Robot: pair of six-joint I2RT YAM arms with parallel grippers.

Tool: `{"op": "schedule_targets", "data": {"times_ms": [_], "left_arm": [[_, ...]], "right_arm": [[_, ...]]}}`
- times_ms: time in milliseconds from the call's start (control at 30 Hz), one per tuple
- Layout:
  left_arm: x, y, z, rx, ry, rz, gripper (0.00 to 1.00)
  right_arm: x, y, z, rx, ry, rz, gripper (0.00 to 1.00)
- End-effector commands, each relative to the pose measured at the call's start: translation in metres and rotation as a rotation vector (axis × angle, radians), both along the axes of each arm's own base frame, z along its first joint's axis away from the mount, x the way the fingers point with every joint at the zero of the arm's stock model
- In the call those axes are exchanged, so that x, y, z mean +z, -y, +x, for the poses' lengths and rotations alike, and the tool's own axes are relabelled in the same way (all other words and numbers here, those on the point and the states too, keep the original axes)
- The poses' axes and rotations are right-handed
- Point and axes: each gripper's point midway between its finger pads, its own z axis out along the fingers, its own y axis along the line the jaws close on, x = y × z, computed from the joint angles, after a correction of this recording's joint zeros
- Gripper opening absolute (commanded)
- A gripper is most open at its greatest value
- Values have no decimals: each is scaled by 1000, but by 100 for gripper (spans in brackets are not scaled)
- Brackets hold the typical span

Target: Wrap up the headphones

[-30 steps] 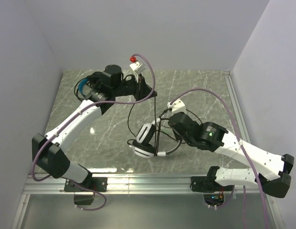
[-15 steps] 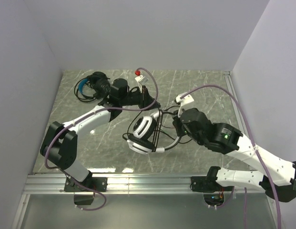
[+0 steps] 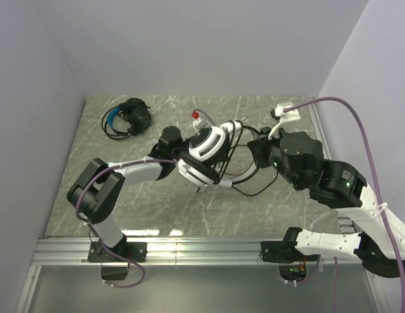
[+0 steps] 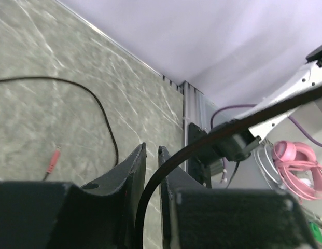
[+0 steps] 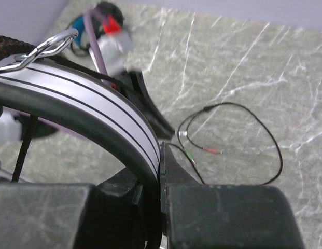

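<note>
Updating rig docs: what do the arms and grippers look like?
The left arm and right arm have white link shells with black joints. A purple cable loops along each. The right arm shows a green light. The left gripper and right gripper have black tapered fingers.

Bright, even, diffuse light, faint shadows; top view sharp, left pincer [image 4: 151, 151] and right pincer [image 5: 159, 161] blurred close up.

**White headset aloft, black one parked**

The white headset [image 3: 203, 151], with black pads, hangs tilted above the middle of the desk [image 3: 156, 210]. Its striped headband [image 5: 93, 116] is clamped in the right end effector [image 5: 156, 166]. Its thin black cable [image 3: 251, 179] loops down to the desk, one stretch pinched in the left end effector [image 4: 151, 153]. The black headset [image 3: 128, 118], with a blue band, lies at the far left.
</note>
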Motion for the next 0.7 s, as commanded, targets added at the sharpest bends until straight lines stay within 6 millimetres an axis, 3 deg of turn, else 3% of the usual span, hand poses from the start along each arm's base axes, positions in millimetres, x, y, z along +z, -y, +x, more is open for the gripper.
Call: {"op": "schedule_targets", "data": {"times_ms": [0, 300, 667], "left_arm": [[12, 9, -15, -53, 26, -86, 21], [0, 20, -45, -77, 0, -108, 21], [-11, 25, -93, -94, -14, -89, 21]], "right_arm": [[55, 8, 8, -69, 87, 185, 0], [75, 40, 32, -212, 113, 267, 0], [69, 72, 64, -395, 120, 304, 0]]}}
